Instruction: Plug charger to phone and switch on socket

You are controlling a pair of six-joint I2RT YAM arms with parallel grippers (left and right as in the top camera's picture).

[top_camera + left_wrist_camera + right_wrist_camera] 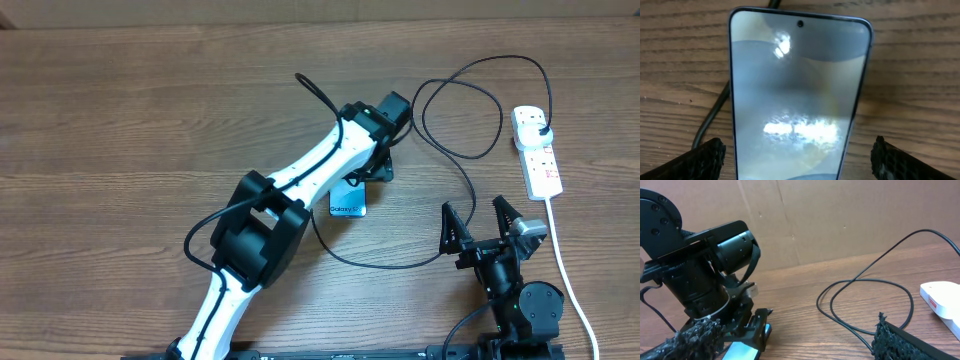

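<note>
Two hands hang released, right hand (473, 215) idle, left hand (800, 160) straddling the slim, blue-lit smartphone (800, 90) centred on the brown wooden counter (120, 120), seemingly to steady it squarely before the thin black charger cable (505, 58) goes in.

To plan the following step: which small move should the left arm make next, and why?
Probably close the left gripper on the phone to steady it: its open fingers flank the phone, while the open right gripper is near the charger.
</note>
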